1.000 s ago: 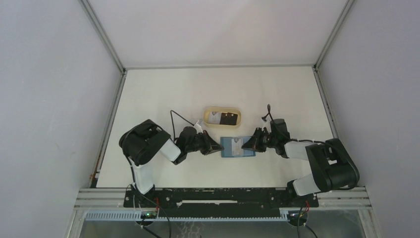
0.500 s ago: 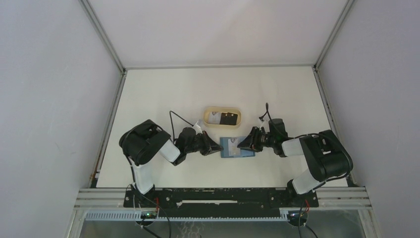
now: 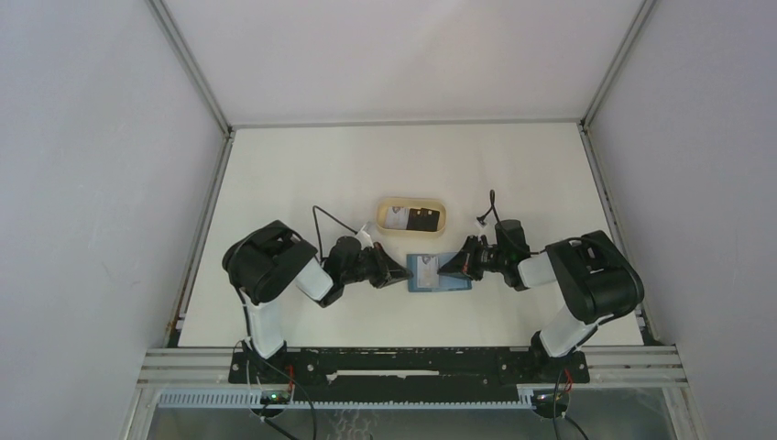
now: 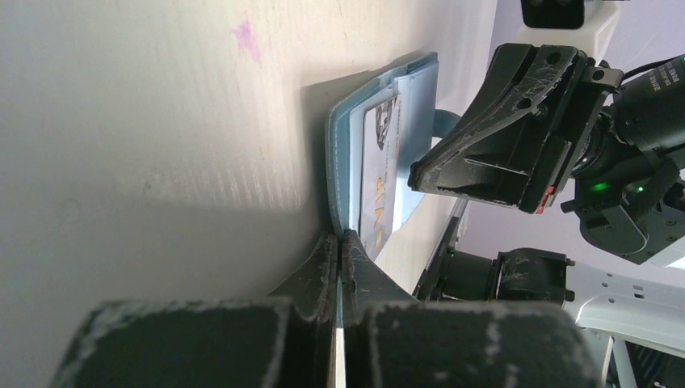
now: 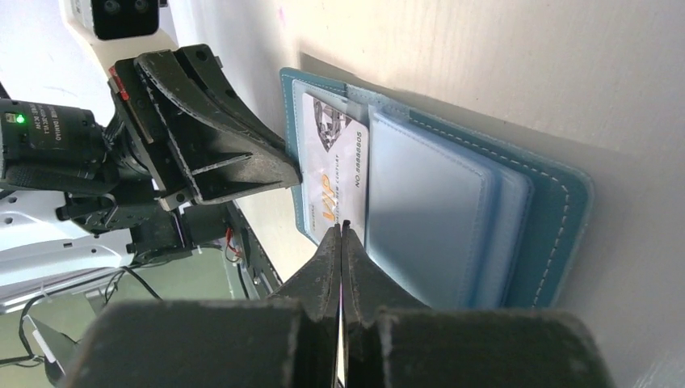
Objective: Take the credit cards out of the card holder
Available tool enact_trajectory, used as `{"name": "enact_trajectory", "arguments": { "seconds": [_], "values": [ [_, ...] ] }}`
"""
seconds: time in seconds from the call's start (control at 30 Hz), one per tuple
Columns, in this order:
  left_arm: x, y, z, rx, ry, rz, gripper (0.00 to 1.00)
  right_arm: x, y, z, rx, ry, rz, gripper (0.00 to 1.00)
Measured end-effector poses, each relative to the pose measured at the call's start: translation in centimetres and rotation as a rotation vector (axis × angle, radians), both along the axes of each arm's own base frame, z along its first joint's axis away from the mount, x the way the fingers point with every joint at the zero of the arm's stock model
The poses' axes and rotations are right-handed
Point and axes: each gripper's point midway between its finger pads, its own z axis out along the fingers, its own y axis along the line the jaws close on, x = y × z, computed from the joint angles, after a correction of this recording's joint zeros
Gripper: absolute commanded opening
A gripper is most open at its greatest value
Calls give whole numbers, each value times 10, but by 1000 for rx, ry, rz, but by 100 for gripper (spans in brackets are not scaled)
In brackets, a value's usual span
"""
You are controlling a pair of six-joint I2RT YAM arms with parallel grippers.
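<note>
Both are pinched shut: left gripper (image 3: 404, 272) at the left edge of the open teal card holder (image 3: 442, 283), right gripper (image 3: 444, 269) with tips on the white VIP card (image 5: 335, 162) inside.

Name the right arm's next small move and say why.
Probably open the right gripper and move it gently further left, to take hold of the white card. Its jaws are shut right at the card's edge, the card lies partly exposed in the open card holder, and the shut left gripper sits at the holder's far edge, seemingly steadying it.
</note>
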Motion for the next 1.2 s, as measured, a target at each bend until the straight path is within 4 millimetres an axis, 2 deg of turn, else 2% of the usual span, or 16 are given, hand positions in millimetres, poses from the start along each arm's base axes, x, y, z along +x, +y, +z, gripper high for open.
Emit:
{"name": "enact_trajectory", "arguments": {
  "seconds": [0.13, 0.23, 0.27, 0.33, 0.43, 0.57, 0.9, 1.07, 1.2],
  "values": [
    [-2, 3, 0, -5, 3, 3, 0, 2, -4, 7, 2, -13, -12, 0],
    [-2, 4, 0, -7, 4, 6, 0, 5, -8, 19, -5, -55, -23, 33],
    [-2, 4, 0, -7, 4, 6, 0, 6, -8, 21, -9, -66, -25, 41],
    [-2, 4, 0, -7, 3, 7, 0, 7, -7, 24, -16, -90, -16, 48],
    [-2, 4, -1, -6, 4, 8, 0, 3, -2, 19, -26, -78, 0, 51],
    [-1, 5, -1, -1, 6, 10, 0, -3, 7, 3, -30, -29, 23, 52],
    [-1, 11, -3, 47, 23, 28, 0, 3, 25, 2, 15, -66, 57, 51],
    [0, 11, -3, 55, 25, 27, 0, 6, 30, 2, 26, -80, 51, 41],
    [2, 10, -2, 59, 27, 24, 0, 2, 37, 1, 15, -89, 63, 18]
  ]
}}
